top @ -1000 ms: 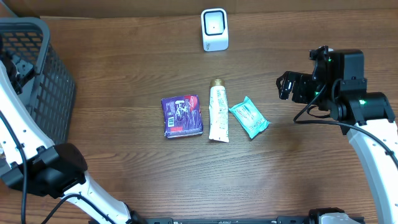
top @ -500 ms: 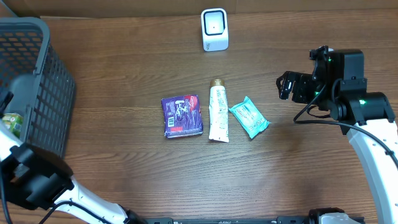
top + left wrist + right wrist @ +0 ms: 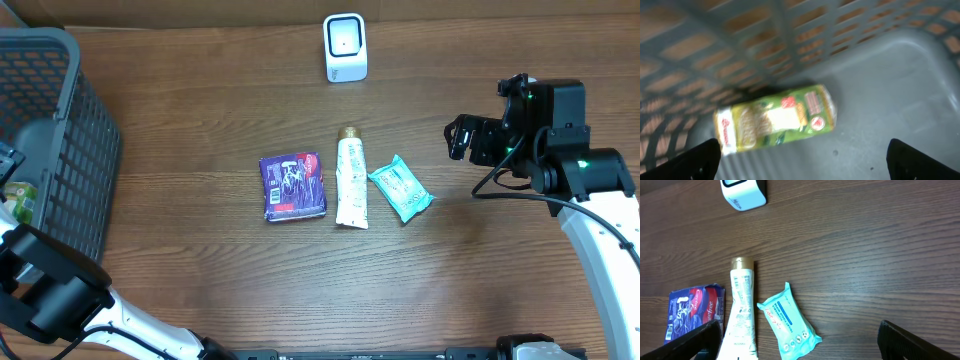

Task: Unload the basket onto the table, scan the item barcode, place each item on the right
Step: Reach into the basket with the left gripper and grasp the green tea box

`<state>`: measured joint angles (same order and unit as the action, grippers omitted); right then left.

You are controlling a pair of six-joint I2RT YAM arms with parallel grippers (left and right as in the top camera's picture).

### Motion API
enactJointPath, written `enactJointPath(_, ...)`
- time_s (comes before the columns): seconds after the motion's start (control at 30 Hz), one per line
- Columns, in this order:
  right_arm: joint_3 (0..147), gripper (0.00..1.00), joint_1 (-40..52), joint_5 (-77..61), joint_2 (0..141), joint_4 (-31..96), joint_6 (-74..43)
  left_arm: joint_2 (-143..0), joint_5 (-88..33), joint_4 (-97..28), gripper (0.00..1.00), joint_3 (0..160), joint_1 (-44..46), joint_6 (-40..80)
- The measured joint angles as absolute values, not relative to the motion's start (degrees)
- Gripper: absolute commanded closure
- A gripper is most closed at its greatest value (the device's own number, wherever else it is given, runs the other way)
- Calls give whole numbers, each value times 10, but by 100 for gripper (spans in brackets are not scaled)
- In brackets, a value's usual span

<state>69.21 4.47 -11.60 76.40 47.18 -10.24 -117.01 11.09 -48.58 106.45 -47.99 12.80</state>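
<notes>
- Left wrist view: left gripper (image 3: 802, 162) hangs inside the basket (image 3: 900, 65), jaws wide apart and empty; green packet (image 3: 775, 122) lies on the basket floor just beyond it, untouched.
- Right gripper (image 3: 800, 345) gapes, empty, over the table (image 3: 865, 255) near tube (image 3: 742, 307) and wipes (image 3: 789, 322).
- Scanner (image 3: 345, 46) stands at the table's far edge.

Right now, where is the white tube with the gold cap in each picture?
Overhead: white tube at centre, between purple packet and teal wipes pack.
Left wrist: not in it; this looks into the basket.
Right wrist: lower left, cap pointing up.
Shared landmark: white scanner beyond the cap, in overhead and right wrist.
</notes>
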Motion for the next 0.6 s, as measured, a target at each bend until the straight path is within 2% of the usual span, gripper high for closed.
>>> enactJointPath(0.13, 692, 0, 45, -116, 764, 472, -102, -1175, 101, -469, 7, 1061, -480, 46)
enactJointPath(0.17, 692, 0, 45, -116, 764, 472, -102, -1177, 100, -470, 1, 1061, -480, 30)
enactJointPath(0.2, 692, 0, 45, -116, 764, 472, -103, -1181, 98, -475, 0, 1061, -480, 11)
enactJointPath(0.37, 692, 0, 45, -116, 764, 472, -103, -1202, 106, -502, 0, 1060, -480, -34)
enactJointPath(0.6, 692, 0, 45, -116, 764, 472, -103, -1211, 114, -477, 0, 1049, -480, -80)
